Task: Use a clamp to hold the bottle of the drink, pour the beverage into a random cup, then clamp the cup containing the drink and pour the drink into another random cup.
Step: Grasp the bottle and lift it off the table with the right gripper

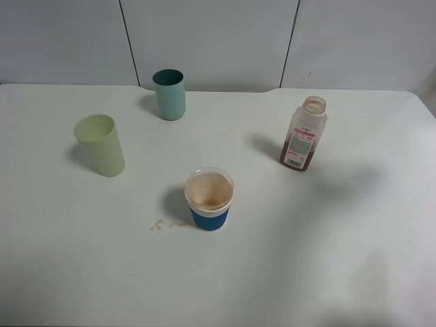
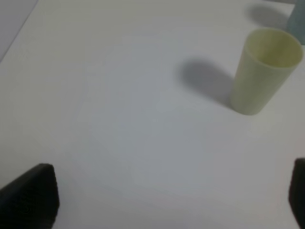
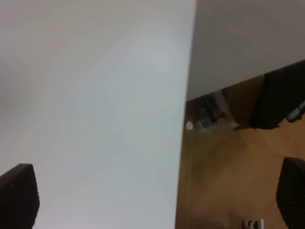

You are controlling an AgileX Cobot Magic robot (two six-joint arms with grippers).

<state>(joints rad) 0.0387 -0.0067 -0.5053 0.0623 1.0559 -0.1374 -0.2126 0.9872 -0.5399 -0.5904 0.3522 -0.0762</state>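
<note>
Altogether three cups [image 1: 209,197] [image 1: 100,144] [image 1: 169,94], one bottle [image 1: 303,135].

bottle [image 1: 303,134] small print: unreadable | teal cup [image 2: 298,19]: cut off by left wrist view's edge

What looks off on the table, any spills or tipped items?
A small patch of pale droplets lies on the table, just left of the blue-sleeved cup in the high view; likely spilled drink. The uncapped bottle, pale green tumbler and teal cup all stand upright.
</note>
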